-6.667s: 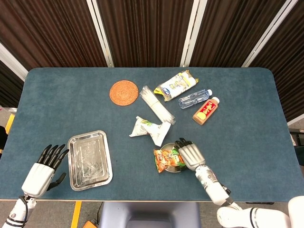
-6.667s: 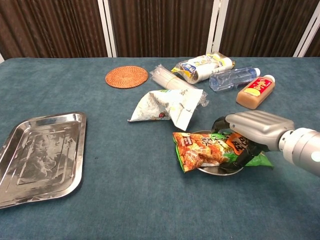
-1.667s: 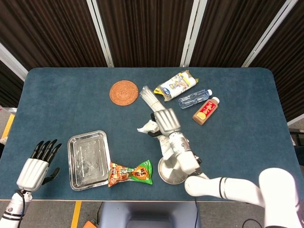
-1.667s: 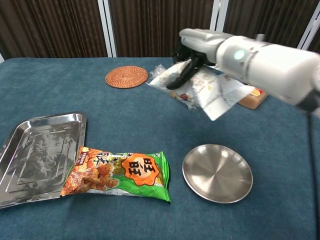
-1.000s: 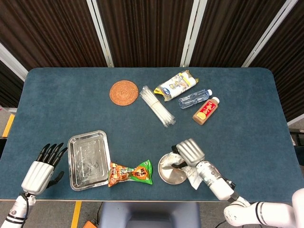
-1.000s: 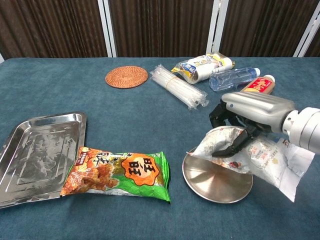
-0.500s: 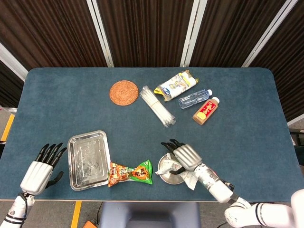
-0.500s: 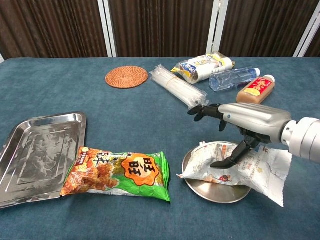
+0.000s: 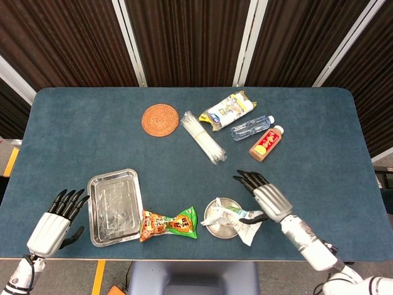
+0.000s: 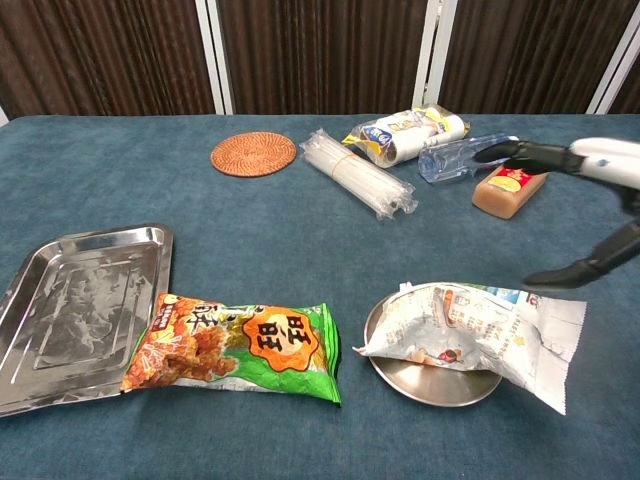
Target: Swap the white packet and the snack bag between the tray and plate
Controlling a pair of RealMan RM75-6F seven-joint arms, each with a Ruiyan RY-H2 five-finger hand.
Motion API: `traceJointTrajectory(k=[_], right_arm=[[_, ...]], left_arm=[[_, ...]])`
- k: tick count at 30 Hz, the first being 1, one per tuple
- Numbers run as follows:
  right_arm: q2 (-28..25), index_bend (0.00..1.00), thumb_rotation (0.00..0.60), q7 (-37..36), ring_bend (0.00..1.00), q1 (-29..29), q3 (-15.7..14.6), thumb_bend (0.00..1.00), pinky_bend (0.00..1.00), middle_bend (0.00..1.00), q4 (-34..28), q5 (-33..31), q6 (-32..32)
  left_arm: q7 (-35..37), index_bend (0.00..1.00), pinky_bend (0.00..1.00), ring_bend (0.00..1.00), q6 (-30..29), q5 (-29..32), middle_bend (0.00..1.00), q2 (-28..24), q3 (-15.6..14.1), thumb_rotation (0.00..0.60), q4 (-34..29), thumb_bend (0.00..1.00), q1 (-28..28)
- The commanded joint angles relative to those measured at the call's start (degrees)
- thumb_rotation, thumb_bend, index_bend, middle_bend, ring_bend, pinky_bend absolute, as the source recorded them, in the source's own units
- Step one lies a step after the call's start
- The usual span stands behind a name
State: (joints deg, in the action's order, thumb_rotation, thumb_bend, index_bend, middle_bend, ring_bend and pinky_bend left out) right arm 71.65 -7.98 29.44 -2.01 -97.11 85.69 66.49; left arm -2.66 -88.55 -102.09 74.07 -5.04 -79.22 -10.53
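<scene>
The white packet (image 9: 232, 219) (image 10: 483, 332) lies across the round metal plate (image 9: 215, 204) (image 10: 432, 382), its right end hanging over the rim. The orange and green snack bag (image 9: 169, 224) (image 10: 238, 347) lies flat on the table between the plate and the steel tray (image 9: 115, 206) (image 10: 75, 314), its left end at the tray's right rim. My right hand (image 9: 265, 197) (image 10: 588, 203) hovers to the right of the plate with fingers spread, holding nothing. My left hand (image 9: 56, 222) rests open at the table's front left, left of the tray.
At the back stand a woven coaster (image 9: 160, 120), a clear sleeve of straws (image 9: 202, 137), a yellow-white snack pack (image 9: 228, 110), a water bottle (image 9: 252, 128) and a brown drink bottle (image 9: 266, 142). The tray holds nothing.
My right hand has let go of the white packet and drawn away to the right; the packet now lies on the plate. The left hand barely shifted.
</scene>
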Motion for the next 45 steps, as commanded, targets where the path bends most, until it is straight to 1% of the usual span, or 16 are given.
traceJointTrajectory(k=[1,4,7,8,12,15,19,26,31,34,36,38,39,40,43,45], right_arm=[[-3.14,0.0,0.6,0.26,0.0,-7.32,-3.86,0.18,0.06,0.0,1.4,4.29,8.98],[-1.43,0.0,0.6,2.8,0.0,-12.67,-4.71,0.18,0.05,0.0,5.12,4.54,15.46],[-1.4,0.0,0.6,2.0,0.0,-14.69,-5.24,0.18,0.04,0.0,6.74,5.06,17.24],[-2.15,0.0,0.6,0.74,0.0,-14.82,-5.26,0.18,0.04,0.0,6.58,6.18,17.89],[-3.6,0.0,0.6,-2.76,0.0,-16.4,-4.48,0.18,0.04,0.0,6.4,7.59,21.21],[-4.34,0.0,0.6,-4.77,0.0,-16.83,-4.09,0.18,0.04,0.0,6.61,8.25,21.78],[-5.57,0.0,0.6,-7.49,0.0,-17.17,-3.52,0.18,0.04,0.0,6.62,8.17,21.5],[-6.72,0.0,0.6,-11.37,0.0,-17.02,-3.39,0.18,0.04,0.0,6.65,9.27,20.05],[-6.82,0.0,0.6,-11.79,0.0,-17.02,-3.2,0.18,0.04,0.0,6.75,10.09,19.34],[-6.88,0.0,0.6,-11.67,0.0,-16.9,-3.09,0.18,0.04,0.0,6.79,10.11,18.44],[-7.08,0.0,0.6,-11.9,0.0,-16.74,-3.15,0.18,0.04,0.0,6.61,10.22,17.66],[-7.48,0.0,0.6,-12.63,0.0,-16.59,-3.22,0.18,0.04,0.0,6.33,10.32,17.02],[-7.61,0.0,0.6,-12.86,0.0,-16.59,-3.16,0.18,0.04,0.0,6.29,10.3,16.9],[-7.68,0.0,0.6,-12.95,0.0,-16.6,-3.08,0.18,0.04,0.0,6.28,10.27,16.82],[-7.8,0.0,0.6,-12.82,0.0,-16.69,-2.91,0.18,0.04,0.0,6.18,10.19,16.51],[-7.88,0.0,0.6,-12.67,0.0,-16.7,-2.9,0.18,0.04,0.0,6.08,10.27,16.18]], left_arm=[[-0.09,0.0,0.04,0.0,-0.02,-4.07,0.0,-1.21,-2.06,0.6,-2.89,0.37,-0.86],[-2.98,0.0,0.04,0.0,2.3,-8.65,0.0,-1.15,-3.69,0.6,-5.6,0.37,-2.72],[-4.7,0.0,0.04,0.0,7.06,-9.83,0.0,-0.35,-4.23,0.6,-8.89,0.36,-5.01],[-5.32,0.0,0.04,0.0,9.39,-9.74,0.0,0.05,-4.22,0.6,-10.54,0.36,-6.06],[-6.97,0.0,0.04,0.0,14.8,-9.43,0.0,3.34,-2.94,0.6,-13.82,0.35,-9.09],[-8.49,0.0,0.04,0.0,18.71,-7.12,0.0,6.18,-1.04,0.6,-14.85,0.35,-10.98],[-13.09,0.0,0.04,0.0,24.12,-2.4,0.0,9.34,1.46,0.6,-16.38,0.35,-12.78],[-19.68,0.0,0.04,0.0,29.46,2.18,0.0,13.75,3.35,0.6,-16.34,0.35,-14.94],[-23.7,0.0,0.06,0.0,34.79,7.44,0.0,17.23,4.58,0.6,-13.88,0.35,-17.02],[-23.81,0.0,0.12,0.0,35.07,8.33,0.0,19.89,5.39,0.6,-11.72,0.34,-18.01],[-23.06,0.0,0.2,0.01,34.03,7.84,0.0,21.59,5.63,0.6,-9.3,0.34,-18.42],[-22.53,0.01,0.28,0.06,33.59,8.11,0.06,22.54,5.7,0.6,-7.2,0.34,-18.68],[-22.43,0.03,0.31,0.09,33.53,8.33,0.09,22.84,5.73,0.6,-6.51,0.34,-18.79],[-22.42,0.06,0.34,0.11,33.41,8.57,0.12,23.11,5.77,0.6,-5.88,0.34,-18.85],[-22.43,0.21,0.47,0.26,31.82,8.87,0.26,24.33,6.03,0.6,-3.89,0.35,-18.73],[-22.27,0.34,0.61,0.41,29.46,8.14,0.41,25.55,6.09,0.6,-1.99,0.37,-18.38]])
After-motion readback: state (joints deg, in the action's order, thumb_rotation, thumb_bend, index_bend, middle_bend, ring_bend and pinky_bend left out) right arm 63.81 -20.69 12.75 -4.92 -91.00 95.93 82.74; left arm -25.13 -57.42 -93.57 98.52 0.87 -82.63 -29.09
